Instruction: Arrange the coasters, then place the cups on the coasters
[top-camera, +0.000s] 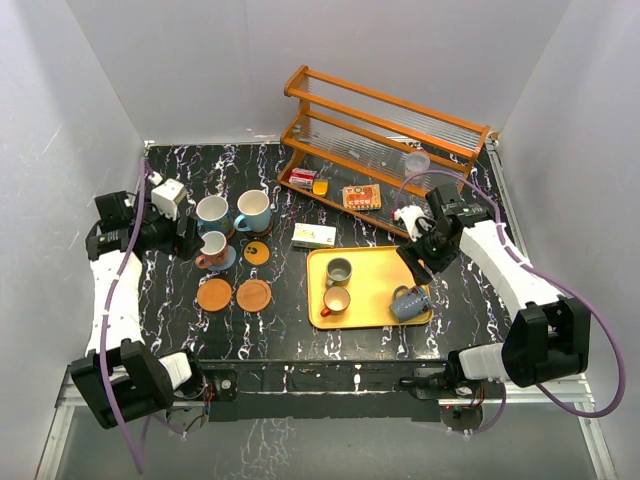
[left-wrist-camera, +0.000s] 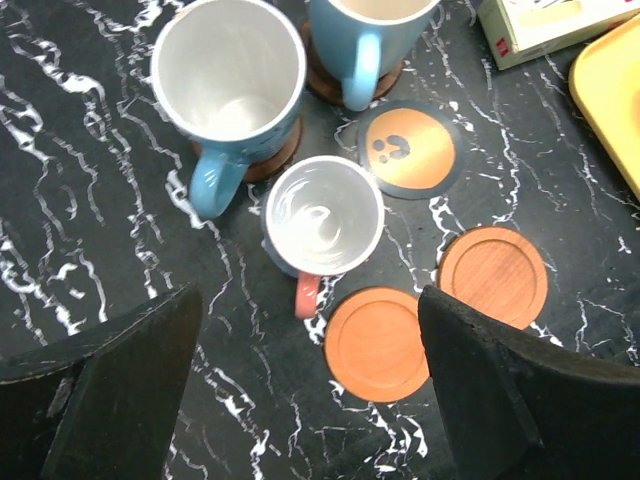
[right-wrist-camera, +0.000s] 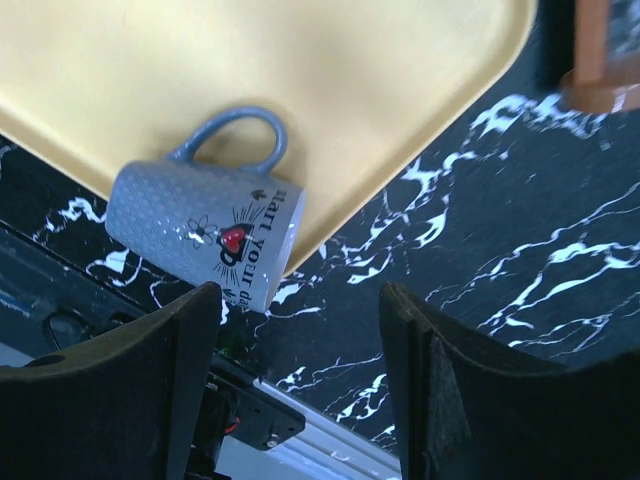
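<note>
**Left gripper** (left-wrist-camera: 310, 400) hangs with its jaws spread wide and nothing between them, above a small pink-handled mug (left-wrist-camera: 322, 215) that stands upright on a blue-grey coaster (top-camera: 229, 261). Just beyond it, two light blue mugs (left-wrist-camera: 228, 90) (left-wrist-camera: 370, 30) each stand on a dark brown coaster. To the right of the small mug, a dark-rimmed coaster with an orange centre and a paw print (left-wrist-camera: 408, 150) lies bare. Nearer the arm, two plain orange coasters (left-wrist-camera: 378, 343) (left-wrist-camera: 493, 276) lie side by side, also bare, on the black marbled table (left-wrist-camera: 90, 220).

**Right gripper** (right-wrist-camera: 300, 390) is likewise open and holds nothing. It is poised over a grey mug with a red heart and lettering (right-wrist-camera: 205, 235), which lies on its side across the near right corner of the yellow tray (right-wrist-camera: 300, 80). The mug's handle rests on the tray and its mouth points out over the tabletop. The top view shows two more cups upright on the tray's left half, a grey one (top-camera: 339, 271) and, nearer the arms, an orange-brown one (top-camera: 336, 301).

Past the tray, a small white box (top-camera: 314, 235) lies flat. Along the back of the table stands a wooden rack (top-camera: 380, 130) with a clear plastic cup (top-camera: 416, 160) on it.
</note>
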